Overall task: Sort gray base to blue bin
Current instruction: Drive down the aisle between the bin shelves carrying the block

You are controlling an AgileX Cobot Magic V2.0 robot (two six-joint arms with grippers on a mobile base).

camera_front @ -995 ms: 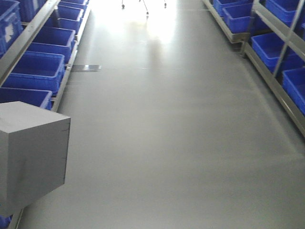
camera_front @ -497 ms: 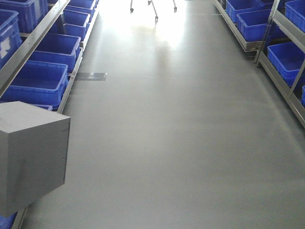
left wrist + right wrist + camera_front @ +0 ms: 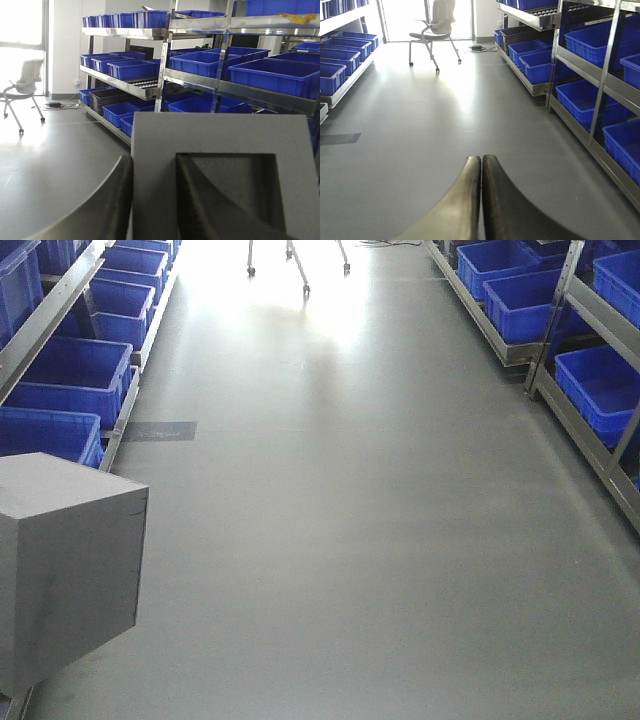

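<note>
The gray base [image 3: 65, 570] fills the lower left corner of the front view, held up off the floor. In the left wrist view the gray base [image 3: 225, 132] shows its square dark recess, and my left gripper [image 3: 154, 160] is shut on the wall beside that recess, one finger outside and one inside. Blue bins [image 3: 70, 380] line the racks on both sides; one blue bin [image 3: 272, 75] sits on a shelf just behind the block. My right gripper [image 3: 481, 159] is shut with nothing in it, hanging over bare floor.
Metal racks [image 3: 560, 350] full of blue bins [image 3: 580, 97] flank a gray aisle. An office chair [image 3: 437, 25] stands at the bright far end. A dark patch [image 3: 160, 430] marks the floor by the left rack.
The aisle has slid toward me: the floor patch and left bins sit lower in the front view. The gray block keeps its place in the view.
</note>
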